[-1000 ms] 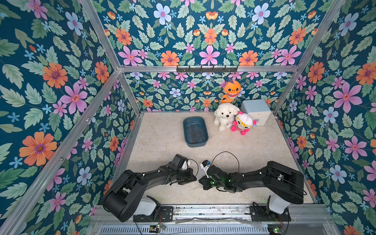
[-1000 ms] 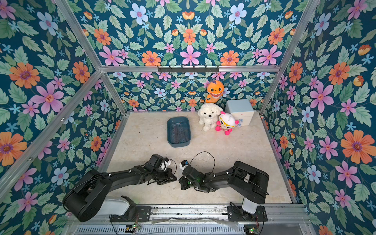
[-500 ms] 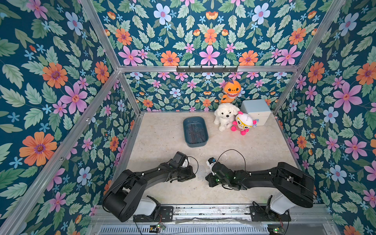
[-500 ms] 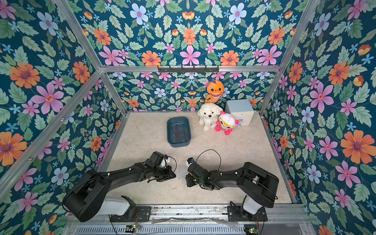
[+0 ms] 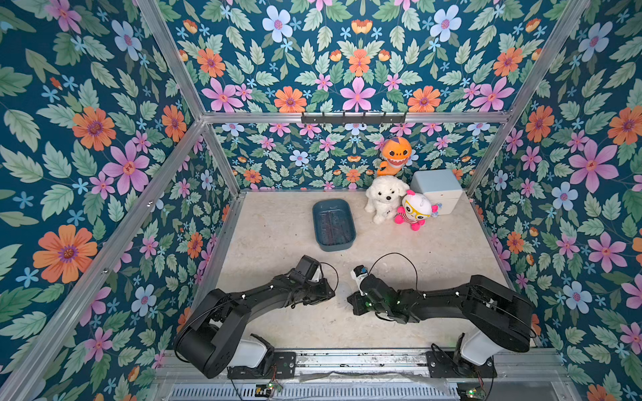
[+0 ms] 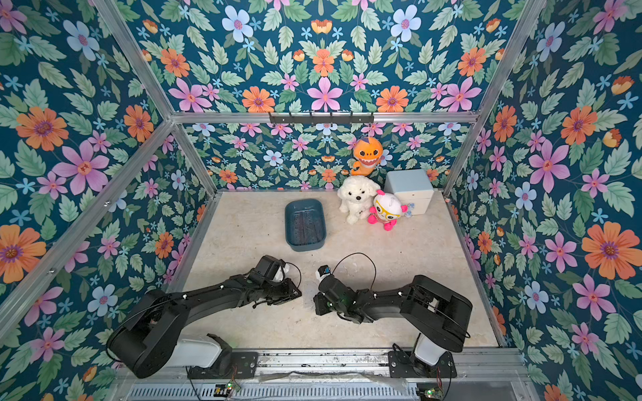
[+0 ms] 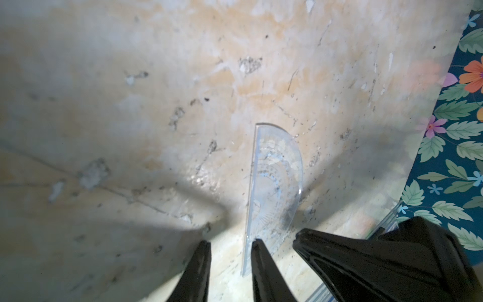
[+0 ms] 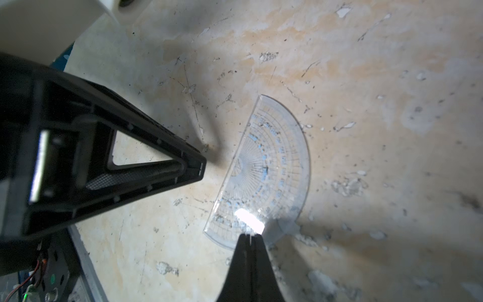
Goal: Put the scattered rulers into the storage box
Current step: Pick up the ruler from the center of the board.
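A clear semicircular protractor (image 7: 274,180) (image 8: 266,170), one of the rulers, lies flat on the beige floor between both arms, barely visible in a top view (image 6: 309,295). My left gripper (image 7: 231,243) (image 5: 330,295) is open low over the floor. One of its fingers (image 7: 257,251) sits at the protractor's straight edge, with nothing between the jaws. My right gripper (image 8: 251,236) (image 5: 351,301) is shut, its tip over the protractor's curved rim. The dark teal storage box (image 5: 351,239) (image 6: 321,243) stands farther back, with faint lined shapes on its floor.
A white plush dog (image 5: 384,196), a pink-and-white doll (image 5: 415,210), an orange plush (image 5: 396,154) and a pale blue cube container (image 5: 437,189) stand at the back right. Flowered walls enclose the floor on three sides. The arm bases sit on the front rail (image 5: 347,361).
My left gripper has opened from shut. The right arm has shifted a little to the right and stayed shut, its tip still at the protractor.
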Tool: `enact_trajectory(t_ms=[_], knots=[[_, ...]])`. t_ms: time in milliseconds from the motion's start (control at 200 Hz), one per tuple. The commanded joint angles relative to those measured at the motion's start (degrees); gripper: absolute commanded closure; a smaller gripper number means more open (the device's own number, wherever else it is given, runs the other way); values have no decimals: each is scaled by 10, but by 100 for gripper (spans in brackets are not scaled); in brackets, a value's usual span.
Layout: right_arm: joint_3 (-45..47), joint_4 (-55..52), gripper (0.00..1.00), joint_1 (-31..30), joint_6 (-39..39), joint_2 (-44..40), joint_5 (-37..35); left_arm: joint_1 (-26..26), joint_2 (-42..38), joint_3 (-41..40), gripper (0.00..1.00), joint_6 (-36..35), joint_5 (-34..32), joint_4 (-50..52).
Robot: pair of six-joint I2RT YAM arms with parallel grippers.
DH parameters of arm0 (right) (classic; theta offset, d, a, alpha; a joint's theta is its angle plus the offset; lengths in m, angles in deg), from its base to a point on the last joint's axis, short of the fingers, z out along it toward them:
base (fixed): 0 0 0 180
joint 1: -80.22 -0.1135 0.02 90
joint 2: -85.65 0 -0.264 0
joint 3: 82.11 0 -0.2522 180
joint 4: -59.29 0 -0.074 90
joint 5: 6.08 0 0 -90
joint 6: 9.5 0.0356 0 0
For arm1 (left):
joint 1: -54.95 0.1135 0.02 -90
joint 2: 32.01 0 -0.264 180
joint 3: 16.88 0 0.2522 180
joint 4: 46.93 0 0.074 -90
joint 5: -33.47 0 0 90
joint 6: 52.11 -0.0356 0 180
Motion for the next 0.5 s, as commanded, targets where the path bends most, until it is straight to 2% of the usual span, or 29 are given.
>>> enact_trajectory(t_ms=[0,495], knots=[[4,18,100,0,5,7,-2,0,10,3,67,-3,-4,-5],[34,63,100,6,19,43,8,0,40,6,63,2,8,-27]])
